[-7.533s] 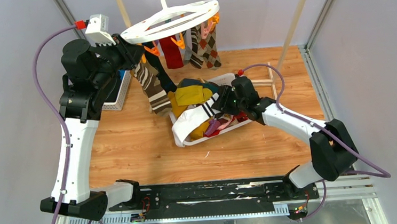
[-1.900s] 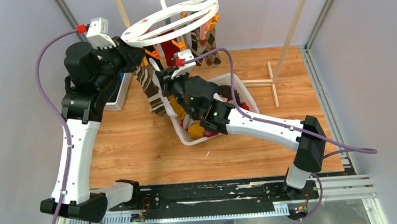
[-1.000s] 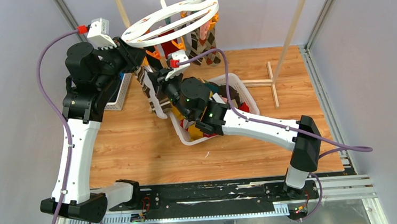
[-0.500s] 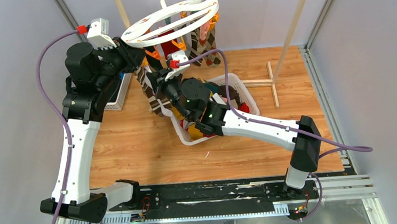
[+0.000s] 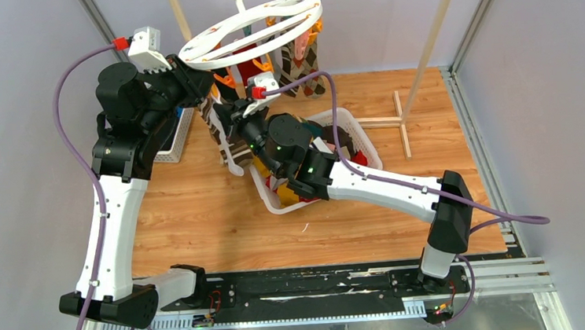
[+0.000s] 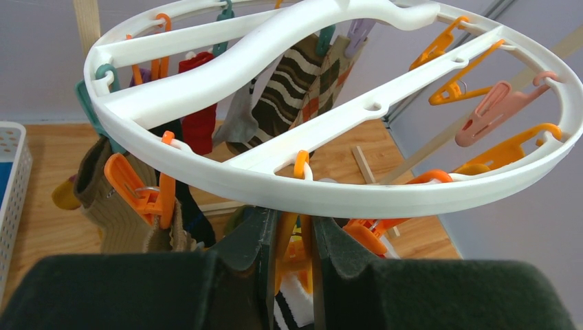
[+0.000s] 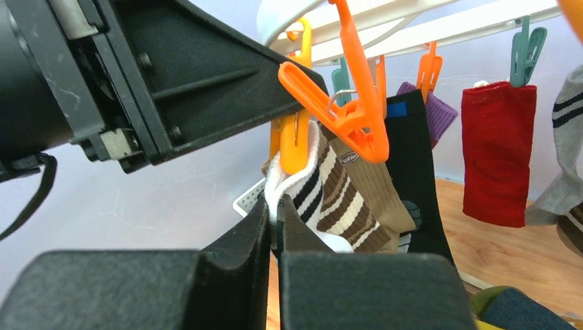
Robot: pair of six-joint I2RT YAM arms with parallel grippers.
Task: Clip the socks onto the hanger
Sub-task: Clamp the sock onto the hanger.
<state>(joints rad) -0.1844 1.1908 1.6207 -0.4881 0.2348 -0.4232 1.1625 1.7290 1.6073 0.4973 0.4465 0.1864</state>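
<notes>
The round white hanger (image 5: 255, 28) hangs at the back with several socks clipped on, among them a red one (image 7: 496, 151) and a brown-and-cream striped one (image 7: 347, 199). My left gripper (image 6: 287, 221) sits just under the ring (image 6: 330, 194), shut on an orange clip (image 6: 300, 237). My right gripper (image 7: 275, 210) is shut on the cuff of a white sock with black stripes (image 7: 306, 180). It holds that cuff right at the lower tips of the same orange clip (image 7: 294, 148). In the top view the right gripper (image 5: 228, 116) sits just below the left one (image 5: 203, 85).
A white basket (image 5: 354, 131) with more socks stands on the wooden table under my right arm. A second white basket (image 5: 176, 143) sits at the left behind my left arm. A thin wooden frame (image 5: 398, 119) lies to the right. Other orange clips (image 6: 474, 155) dangle from the ring.
Seven seconds ago the right gripper was down at the basket; it has since risen with the white sock. Over the last second it edged closer to the clip. The left arm held still.
</notes>
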